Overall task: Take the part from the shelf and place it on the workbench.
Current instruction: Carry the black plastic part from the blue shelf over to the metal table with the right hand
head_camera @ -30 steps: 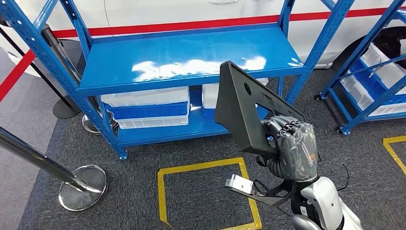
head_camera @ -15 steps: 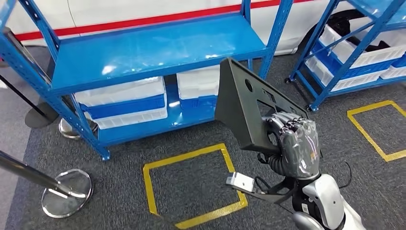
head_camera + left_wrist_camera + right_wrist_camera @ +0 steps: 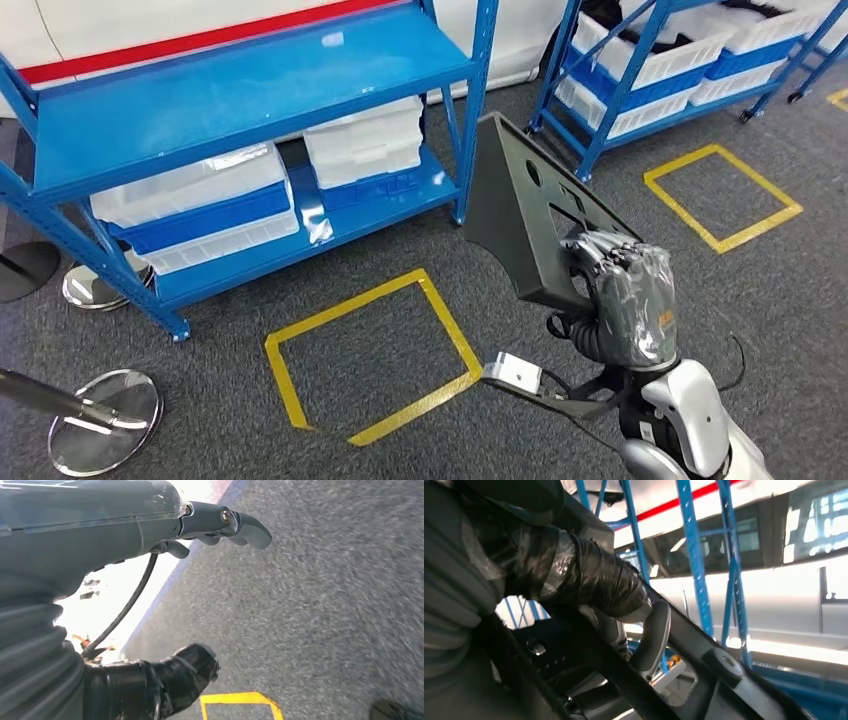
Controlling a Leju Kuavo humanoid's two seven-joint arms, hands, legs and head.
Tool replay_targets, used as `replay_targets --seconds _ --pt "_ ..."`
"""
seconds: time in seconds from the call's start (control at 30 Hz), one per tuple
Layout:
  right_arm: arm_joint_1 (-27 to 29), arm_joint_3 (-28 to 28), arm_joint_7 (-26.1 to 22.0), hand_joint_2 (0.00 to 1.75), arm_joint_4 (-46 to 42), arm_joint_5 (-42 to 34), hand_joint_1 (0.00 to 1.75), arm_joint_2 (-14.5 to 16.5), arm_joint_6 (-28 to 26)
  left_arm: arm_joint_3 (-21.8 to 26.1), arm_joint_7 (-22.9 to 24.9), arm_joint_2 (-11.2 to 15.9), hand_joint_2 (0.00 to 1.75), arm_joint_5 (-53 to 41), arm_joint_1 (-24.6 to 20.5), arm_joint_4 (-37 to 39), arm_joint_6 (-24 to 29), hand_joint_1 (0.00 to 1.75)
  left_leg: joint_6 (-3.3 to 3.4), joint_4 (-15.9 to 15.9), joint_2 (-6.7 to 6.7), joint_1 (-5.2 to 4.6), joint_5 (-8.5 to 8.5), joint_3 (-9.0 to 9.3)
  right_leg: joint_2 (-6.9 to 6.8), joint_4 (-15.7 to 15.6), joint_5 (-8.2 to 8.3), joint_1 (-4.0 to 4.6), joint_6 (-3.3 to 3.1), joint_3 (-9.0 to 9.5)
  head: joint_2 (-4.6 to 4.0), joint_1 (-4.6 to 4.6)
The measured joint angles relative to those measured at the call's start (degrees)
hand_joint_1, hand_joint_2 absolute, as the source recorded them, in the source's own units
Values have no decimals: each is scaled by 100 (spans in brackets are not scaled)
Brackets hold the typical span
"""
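Shifted view leftward; right robot hand [image 3: 628, 300] grips upright part [image 3: 520, 210].

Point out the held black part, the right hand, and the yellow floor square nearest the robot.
black part [image 3: 515, 205], head view, on its flat dark face.
right hand [image 3: 625, 300], head view, on its back.
yellow floor square [image 3: 445, 325], head view, on its right-side tape.

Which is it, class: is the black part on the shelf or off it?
Off it: the right robot hand grips the black part above the floor, apart from the shelf.
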Motion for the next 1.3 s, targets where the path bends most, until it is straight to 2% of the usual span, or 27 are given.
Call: replay_targets --seconds 0.07,0.13,0.2,0.23,0.27,0.3,0.37,0.4,0.47,0.53,0.57,0.6,0.7,0.73,0.77,0.8,0.83,0.87,0.9,0.97,1.03,1.07,1.13,1.2,1.23,1.27,1.3 --pt "2 -11 -3 175 -7 -10 175 -13 9 2 1 4 175 -1 -4 0 1 0 -77 39 -46 20 -42 -23 79 -22 104 -14 -128 -82 0 15" --pt "6 -15 -4 175 -9 -19 175 -16 21 3 3 5 175 -1 4 0 -1 0 -130 389 -315 42 -472 -148 156 -50 260 -30 -245 -214 0 14" --pt "7 -17 -4 175 -9 -22 175 -15 29 4 4 7 175 -2 12 0 -1 0 -141 1095 -543 49 -1053 -316 254 -39 409 -3 -297 -385 -1 12" --pt "12 -17 -4 175 -9 -22 175 -15 30 5 4 10 175 -2 13 0 -1 0 -139 1427 -579 49 -1201 -357 314 -28 485 12 -303 -479 -1 14" --pt "14 -17 -4 175 -9 -22 175 -14 30 8 4 13 175 -2 13 0 -1 0 -131 1626 -592 48 -1214 -332 379 -14 560 25 -302 -577 -1 13" --pt "17 -17 -4 175 -9 -22 175 -15 31 11 4 15 175 -2 11 0 -1 0 -114 1612 -601 48 -1105 -197 446 1 636 36 -295 -685 0 13" --pt "19 -22 -4 175 -12 -24 175 -16 32 14 4 14 175 -3 0 0 -2 0 -46 1016 -721 47 -846 343 573 29 778 46 -268 -868 0 12" --pt "19 -31 -4 175 -19 -25 175 -16 34 14 4 15 175 -6 -7 0 -1 0 -6 529 -832 39 -825 690 630 39 848 52 -245 -941 0 14" --pt "21 -49 -9 175 -34 -26 175 -16 43 14 2 18 175 -15 -11 1 -1 0 36 -113 -994 9 -893 1087 718 16 992 40 -180 -1017 0 15" --pt "37 -62 -14 175 -40 -28 175 -21 65 15 -4 15 175 -20 -11 2 -1 0 55 -262 -944 -16 -832 1083 811 -58 1143 11 -95 -1060 1 10" --pt "58 -69 -15 175 -40 -30 175 -28 74 17 -18 13 175 -19 -13 2 -1 0 82 -300 -882 -16 -764 1051 798 -61 1142 2 -67 -1100 1 7" --pt "80 -83 -15 175 -40 -33 175 -39 81 22 -53 10 175 -8 -10 2 3 0 127 -327 -813 -6 -694 1004 723 9 1027 -5 -41 -1158 1 10" --pt "129 -138 -12 175 -42 -39 175 -63 89 73 -253 11 175 52 26 2 32 0 206 -353 -587 5 -521 824 376 841 228 -41 40 -1407 0 24" --pt "143 -153 -11 175 -42 -39 175 -64 95 95 -308 14 175 62 34 2 39 0 199 -347 -509 5 -475 757 332 1202 82 -61 78 -1476 0 25" --pt "160 -165 -11 175 -42 -39 175 -66 105 112 -343 16 175 64 37 2 43 0 188 -334 -432 6 -434 690 310 1458 83 -85 114 -1490 0 24" --pt "174 -173 -12 175 -42 -39 175 -67 117 121 -361 18 175 66 37 2 45 0 171 -313 -356 11 -399 617 290 1557 188 -109 147 -1424 -1 25" --pt "182 -181 -13 175 -42 -39 175 -67 130 124 -370 17 175 68 34 2 43 0 150 -279 -284 20 -372 547 251 1432 334 -129 176 -1242 -1 24" --pt "187 -192 -14 175 -45 -39 175 -67 143 126 -376 16 175 72 28 2 40 0 124 -233 -222 26 -357 491 170 1117 427 -142 199 -960 -1 24" --pt "182 -208 -15 175 -49 -39 175 -67 158 126 -380 15 175 77 25 2 38 0 94 -181 -171 28 -354 439 48 722 402 -123 203 -647 -1 27" --pt "176 -242 -16 175 -67 -39 175 -69 182 127 -385 14 175 85 17 2 36 0 22 -96 -73 12 -358 400 -115 177 234 -67 118 -276 0 22" --pt "189 -265 -20 175 -81 -39 175 -76 189 127 -385 13 175 92 9 2 35 0 -54 -68 38 3 -351 403 -59 84 174 -31 -28 -278 0 15" --pt "198 -272 -21 175 -87 -39 175 -80 189 128 -385 13 175 96 4 2 34 0 -96 -39 21 14 -370 393 -10 72 196 -36 -89 -299 -1 17" --pt "199 -281 -22 175 -99 -39 175 -81 189 128 -385 13 175 100 7 2 33 0 -163 231 -228 40 -604 279 91 51 268 -48 -208 -353 -1 16" --pt "196 -284 -24 175 -105 -39 175 -78 191 128 -385 16 175 99 19 2 33 0 -185 926 -521 49 -1056 -4 197 51 335 -25 -289 -434 -1 14" --pt "201 -284 -25 175 -105 -39 175 -76 191 130 -385 19 175 99 27 2 33 0 -181 1299 -572 48 -1233 -149 263 54 364 -5 -312 -475 -1 14" --pt "207 -284 -28 175 -105 -39 175 -75 193 131 -385 21 175 99 33 2 33 0 -170 1537 -587 45 -1303 -230 331 58 391 15 -321 -511 -1 14" --pt "211 -284 -30 175 -105 -39 175 -75 195 132 -385 22 175 99 39 2 33 0 -148 1568 -592 41 -1253 -212 402 62 415 33 -324 -539 -1 14"
